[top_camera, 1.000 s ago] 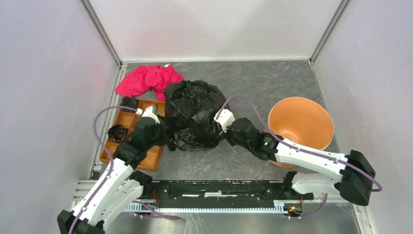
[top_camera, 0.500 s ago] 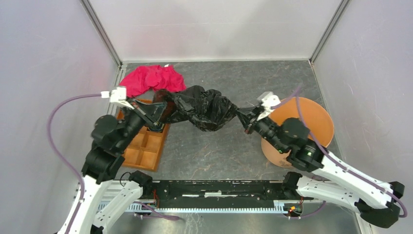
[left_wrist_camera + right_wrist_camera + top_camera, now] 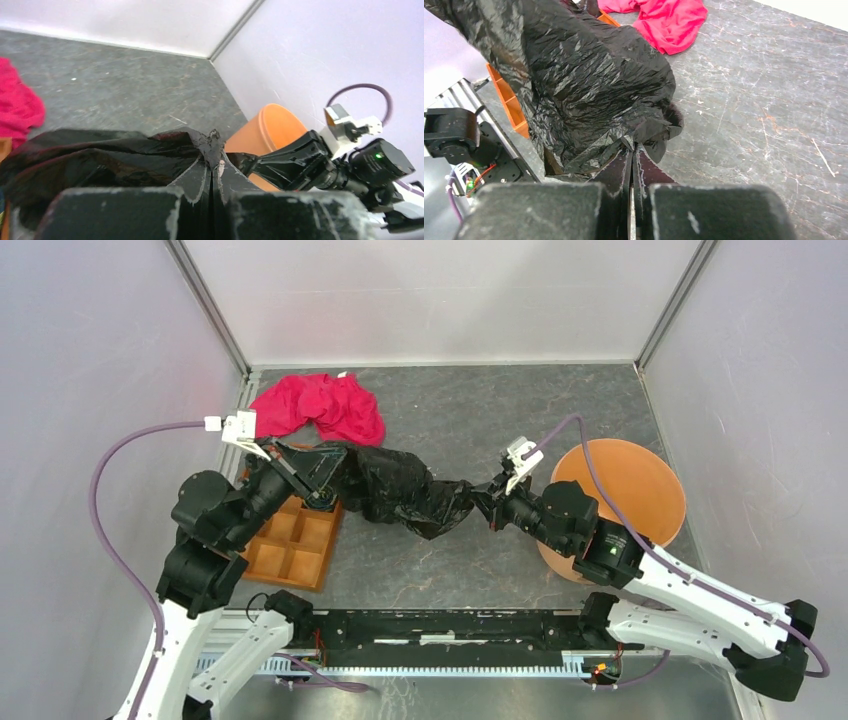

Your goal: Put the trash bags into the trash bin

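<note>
The black glossy trash bag [image 3: 410, 495] hangs stretched in a sagging band between my two grippers, above the grey table. My left gripper [image 3: 332, 480] is shut on its left end, over the tray; in the left wrist view a pinch of bag [image 3: 100, 155] sticks out past the gripper [image 3: 215, 146]. My right gripper [image 3: 484, 503] is shut on the right end, just left of the round orange trash bin [image 3: 645, 490]. In the right wrist view the bag [image 3: 584, 85] bulges ahead of the gripper [image 3: 633, 150]. The bin [image 3: 270, 127] stands apart from the bag.
A red cloth [image 3: 320, 405] lies at the back left, also seen in the right wrist view [image 3: 664, 22]. An orange-brown compartment tray [image 3: 290, 545] sits under the left arm. Grey walls close in on both sides and the back.
Both grippers lifted the heaped bag off the table and pulled apart, drawing it into a long band. Over the last half second the right gripper shifted left and the band sagged.
</note>
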Available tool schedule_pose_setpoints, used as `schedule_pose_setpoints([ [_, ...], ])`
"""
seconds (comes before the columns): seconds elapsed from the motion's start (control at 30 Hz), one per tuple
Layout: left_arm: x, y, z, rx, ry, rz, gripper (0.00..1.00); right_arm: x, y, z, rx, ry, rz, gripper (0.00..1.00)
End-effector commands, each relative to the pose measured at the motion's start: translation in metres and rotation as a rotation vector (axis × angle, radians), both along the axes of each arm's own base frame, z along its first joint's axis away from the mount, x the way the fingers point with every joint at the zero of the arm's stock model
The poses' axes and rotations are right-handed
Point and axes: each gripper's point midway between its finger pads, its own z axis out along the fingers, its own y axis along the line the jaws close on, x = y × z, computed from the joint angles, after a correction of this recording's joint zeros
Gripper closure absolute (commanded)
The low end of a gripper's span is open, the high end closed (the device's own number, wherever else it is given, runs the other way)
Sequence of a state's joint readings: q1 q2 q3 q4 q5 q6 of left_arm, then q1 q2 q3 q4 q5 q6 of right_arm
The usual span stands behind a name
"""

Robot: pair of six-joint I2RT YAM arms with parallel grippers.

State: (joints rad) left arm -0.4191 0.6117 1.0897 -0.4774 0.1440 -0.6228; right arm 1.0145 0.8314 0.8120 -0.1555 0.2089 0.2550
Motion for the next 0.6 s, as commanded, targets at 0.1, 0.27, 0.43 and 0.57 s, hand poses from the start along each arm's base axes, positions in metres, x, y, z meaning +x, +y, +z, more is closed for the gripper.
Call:
schedule_pose_setpoints([
  [0.1, 0.018, -0.045, -0.008, -0.031, -0.025, -0.203, 0.98, -0.002, 0.003, 0.031, 0.087, 0.011, -0.006, 0.89],
  [0.27, 0.047, -0.057, -0.030, -0.061, -0.023, -0.190, 0.98, 0.011, -0.006, 0.027, -0.046, -0.014, -0.067, 0.69],
  [0.43, 0.095, -0.036, -0.050, 0.030, 0.026, 0.031, 0.98, 0.029, -0.029, 0.029, -0.266, -0.030, -0.178, 0.46],
  [0.57, 0.114, -0.030, -0.052, 0.080, 0.020, 0.092, 0.98, 0.021, -0.042, 0.049, -0.257, -0.028, -0.180, 0.26],
])
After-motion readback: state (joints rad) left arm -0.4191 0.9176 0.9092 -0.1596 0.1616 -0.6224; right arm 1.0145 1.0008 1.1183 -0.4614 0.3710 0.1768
